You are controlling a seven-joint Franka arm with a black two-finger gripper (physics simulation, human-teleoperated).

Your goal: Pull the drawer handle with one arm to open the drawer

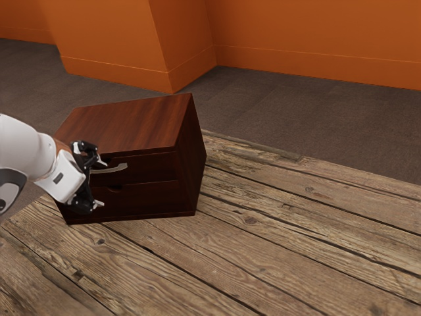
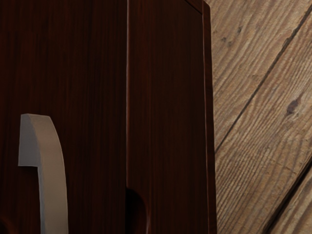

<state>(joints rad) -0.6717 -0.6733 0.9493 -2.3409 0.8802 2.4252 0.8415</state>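
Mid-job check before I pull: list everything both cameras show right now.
cabinet: one, dark reddish-brown wood, on the table at the exterior view's left
upper drawer: one, same dark wood, in the cabinet's front
drawer handle: one, grey, curved, on the upper drawer's front
lower drawer: one, dark wood, under the upper drawer
table: one, weathered brown planks, under the cabinet
floor: grey carpet, behind the table
walls: orange, behind the floor
arm: one, white, coming in from the exterior view's left
gripper: one, black, fingers spread apart, in front of the drawers at the handle's near end
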